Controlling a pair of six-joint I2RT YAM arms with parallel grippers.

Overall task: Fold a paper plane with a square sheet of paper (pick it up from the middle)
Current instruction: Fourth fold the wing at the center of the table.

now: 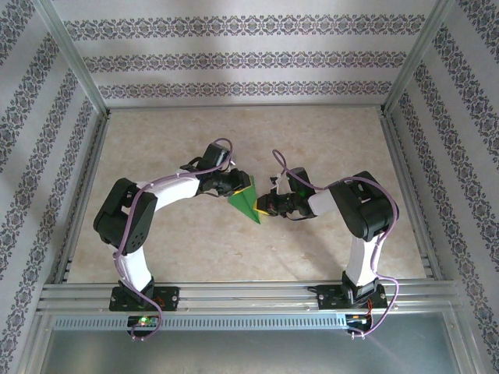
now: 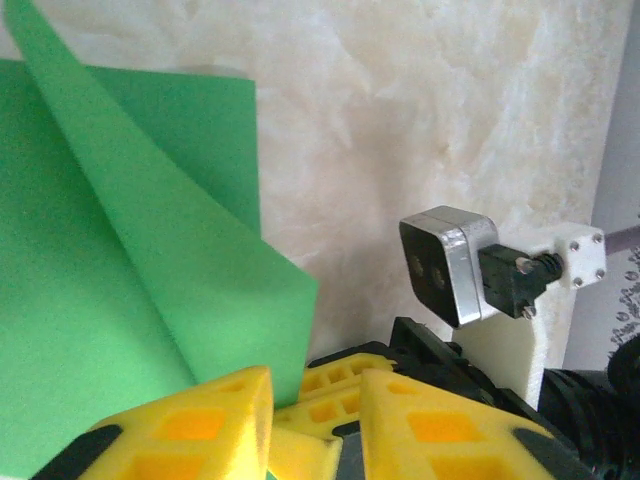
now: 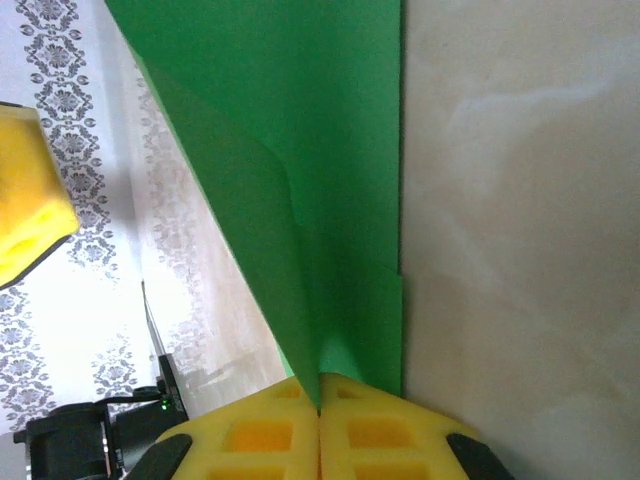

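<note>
While both my arms bend in toward the middle of the table [image 1: 234, 140], the green sheet [image 1: 246, 199] sits over that middle, folded into a pointed triangle. Its narrowest corner aims toward the table's near edge. I cannot tell whether any part of it touches the tabletop.

My right pincer [image 3: 320, 405] is pressed fully together on the sheet. Its two yellow fingers meet with no gap, and the paper comes straight out of the seam between them in at least two layers. One flap bows away from the other along a soft crease.

My left pincer [image 2: 315, 378] stands slightly parted, with a narrow gap between its yellow tips. The sheet lies just past one of those tips, a loose flap bulging toward it, and I cannot tell whether that tip touches the paper.

From above, my left pincer is on the sheet's side nearer the table's left edge, and my right pincer is nearer the right edge. The camera block [image 2: 450, 265] on my right wrist sits close by.
</note>
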